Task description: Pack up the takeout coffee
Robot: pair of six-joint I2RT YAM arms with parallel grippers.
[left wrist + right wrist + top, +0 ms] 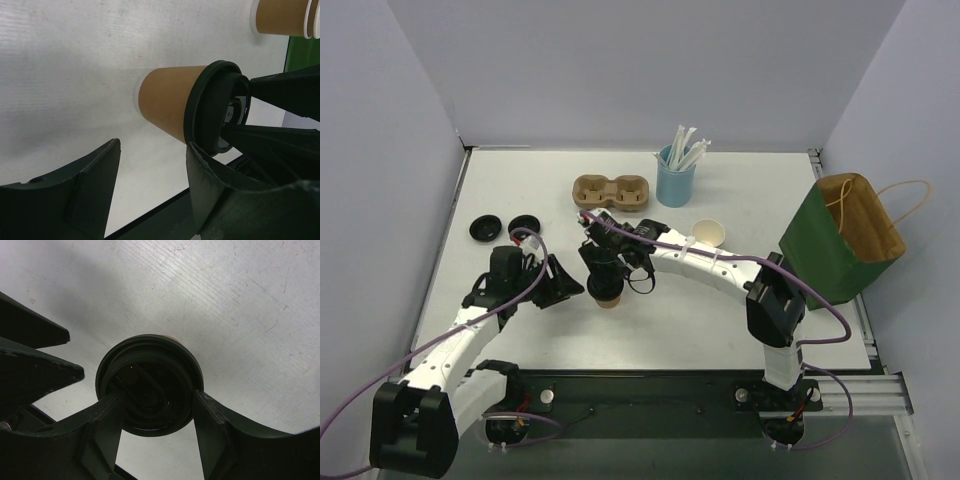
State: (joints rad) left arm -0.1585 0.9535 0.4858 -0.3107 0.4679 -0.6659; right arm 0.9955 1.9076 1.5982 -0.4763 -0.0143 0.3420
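The takeout coffee, a small tan paper cup (609,298), stands near the middle of the white table (520,180), capped by a round black plastic lid (145,385). The right gripper (152,397) comes down from above and has its parted fingertips on top of that lid. The left gripper (154,150) is at the cup's 9 o'clock with its jaws apart, one finger close by the lid's edge and the other clear of the cup. A second, uncapped tan cup with a cream inside (708,233) stands at 2 o'clock, just beyond the right arm's white link, which crosses the way to the green paper bag (835,245) at 3 o'clock. The brown two-hole pulp carrier (611,192) lies at 12 o'clock, the light-blue cup of white straws (675,180) is at 1 o'clock, and two spare black lids (485,229) lie at 10 o'clock.
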